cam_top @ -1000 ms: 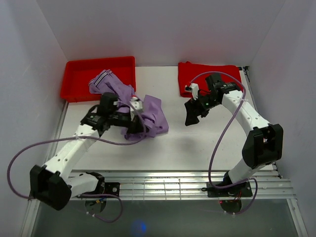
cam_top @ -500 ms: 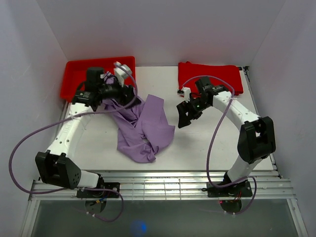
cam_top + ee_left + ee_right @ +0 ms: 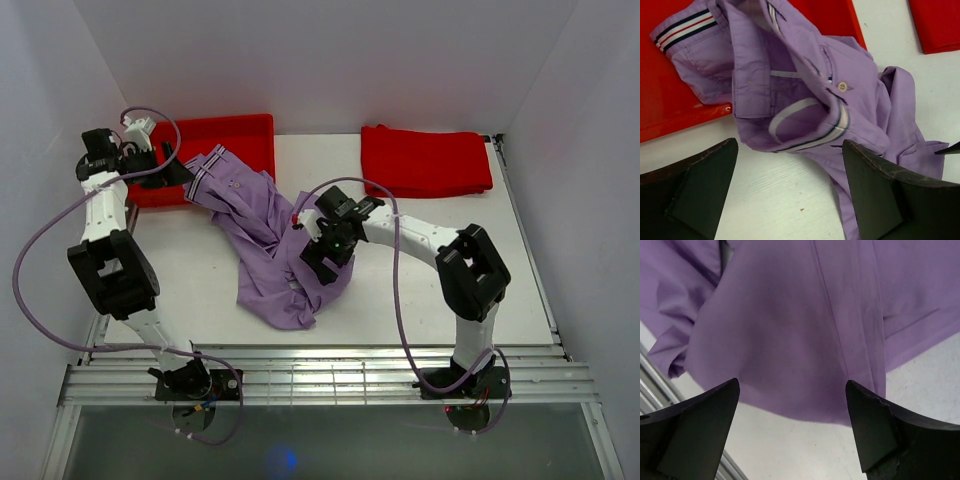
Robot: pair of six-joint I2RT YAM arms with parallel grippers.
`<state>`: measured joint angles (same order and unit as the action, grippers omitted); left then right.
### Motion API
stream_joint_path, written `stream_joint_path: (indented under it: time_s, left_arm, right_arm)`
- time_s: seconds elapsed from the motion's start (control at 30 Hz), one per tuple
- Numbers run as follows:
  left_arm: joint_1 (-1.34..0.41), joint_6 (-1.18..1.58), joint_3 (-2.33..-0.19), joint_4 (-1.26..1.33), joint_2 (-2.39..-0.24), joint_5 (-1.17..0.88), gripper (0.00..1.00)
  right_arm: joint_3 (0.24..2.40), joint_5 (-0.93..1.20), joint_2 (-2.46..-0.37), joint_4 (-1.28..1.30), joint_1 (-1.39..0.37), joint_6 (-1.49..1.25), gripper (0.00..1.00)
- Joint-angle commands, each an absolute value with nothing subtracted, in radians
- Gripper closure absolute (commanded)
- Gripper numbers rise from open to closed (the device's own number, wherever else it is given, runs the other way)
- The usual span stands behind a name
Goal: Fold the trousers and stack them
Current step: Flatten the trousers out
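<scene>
The trousers [image 3: 268,240] lie crumpled on the tabletop [image 3: 430,285], left of centre, with one striped end draped over the near rim of the red tray [image 3: 148,190]. The left claw [image 3: 178,172] is over that rim with its fingers spread wide apart and empty. The right claw [image 3: 322,260] is directly above the trousers' right-hand fold, also spread wide and gripping nothing.

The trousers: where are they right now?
Top view: the trousers lie crumpled left of table centre, one end over the red tray's front edge, right gripper above their right side.
</scene>
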<state>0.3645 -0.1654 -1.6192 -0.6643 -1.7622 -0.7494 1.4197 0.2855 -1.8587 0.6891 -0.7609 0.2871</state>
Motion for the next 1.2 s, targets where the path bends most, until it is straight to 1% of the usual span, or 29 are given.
stream_joint_path:
  time_s: [0.0,0.07,0.2,0.3,0.37,0.4,0.47,0.5,0.53,0.57,0.67,0.7,0.73,0.77,0.8,0.83,0.9,0.93,0.97,1.0,1.03,1.13,1.17]
  left_arm:
    - [0.374,-0.216,-1.719,-0.729,-1.808,-0.89,0.04]
    - [0.373,-0.215,-1.738,-0.693,-1.844,-0.899,0.02]
    - [0.368,-0.199,-1.784,-0.686,-1.922,-0.888,0.02]
    - [0.367,-0.206,-1.795,-0.683,-1.954,-0.951,0.02]
    - [0.367,-0.204,-1.783,-0.683,-1.959,-1.038,0.02]
    - [0.365,-0.201,-1.778,-0.681,-1.96,-1.07,0.02]
    - [0.359,-0.201,-1.755,-0.68,-1.962,-1.117,0.04]
    - [0.354,-0.201,-1.746,-0.68,-1.96,-1.12,0.05]
    - [0.351,-0.204,-1.738,-0.686,-1.959,-1.121,0.05]
    - [0.353,-0.207,-1.732,-0.686,-1.957,-1.143,0.05]
    - [0.356,-0.189,-1.707,-0.669,-1.934,-1.186,0.05]
    - [0.354,-0.187,-1.688,-0.663,-1.928,-1.18,0.07]
    - [0.342,-0.187,-1.681,-0.654,-1.922,-1.154,0.12]
    - [0.334,-0.189,-1.681,-0.653,-1.924,-1.126,0.19]
    - [0.328,-0.192,-1.693,-0.66,-1.928,-1.073,0.25]
    - [0.328,-0.193,-1.706,-0.673,-1.934,-1.053,0.38]
    - [0.331,-0.192,-1.752,-0.693,-1.957,-1.026,0.51]
    - [0.333,-0.187,-1.805,-0.702,-1.962,-1.026,0.68]
    - [0.334,-0.177,-1.833,-0.698,-1.962,-1.028,0.81]
    - [0.334,-0.135,-1.86,-0.686,-1.96,-1.026,0.93]
    - [0.334,-0.111,-1.932,-0.661,-1.959,-1.005,1.0]
    - [0.334,-0.017,-2.081,-0.623,-1.98,-0.99,1.0]
    - [0.334,0.0,-2.211,-0.618,-1.993,-0.989,1.0]
  right_arm:
    - [1.492,0.131,-1.928,0.632,-0.816,0.273,0.08]
    - [1.523,0.089,-1.979,0.626,-0.825,0.261,0.08]
    - [1.584,0.084,-2.057,0.627,-0.841,0.253,0.1]
    - [1.617,0.057,-2.112,0.629,-0.853,0.267,0.09]
    - [1.629,0.051,-2.149,0.635,-0.853,0.271,0.06]
    - [1.638,0.046,-2.158,0.637,-0.853,0.276,0.06]
    - [1.637,0.025,-2.171,0.635,-0.853,0.284,0.18]
    - [1.631,0.022,-2.169,0.634,-0.851,0.287,0.28]
    - [1.62,0.02,-2.166,0.632,-0.85,0.29,0.33]
    - [1.615,0.017,-2.16,0.63,-0.85,0.293,0.35]
    - [1.597,0.017,-2.14,0.629,-0.845,0.298,0.51]
    - [1.594,0.017,-2.134,0.629,-0.842,0.299,0.7]
    - [1.588,0.009,-2.129,0.629,-0.839,0.301,0.84]
    - [1.588,0.005,-2.12,0.632,-0.836,0.298,0.92]
    - [1.585,0.003,-2.112,0.634,-0.824,0.298,0.92]
    - [1.583,0.005,-2.103,0.634,-0.816,0.299,0.92]
    - [1.572,0.003,-2.068,0.634,-0.783,0.295,0.92]
    - [1.566,0.005,-2.05,0.634,-0.766,0.295,0.92]
    - [1.554,0.005,-2.013,0.635,-0.734,0.293,0.92]
    - [1.546,0.003,-1.996,0.638,-0.717,0.295,0.92]
    - [1.54,0.005,-1.959,0.647,-0.697,0.298,0.92]
    - [1.496,-0.027,-1.902,0.664,-0.618,0.331,0.92]
    - [1.477,-0.029,-1.861,0.666,-0.597,0.342,0.92]
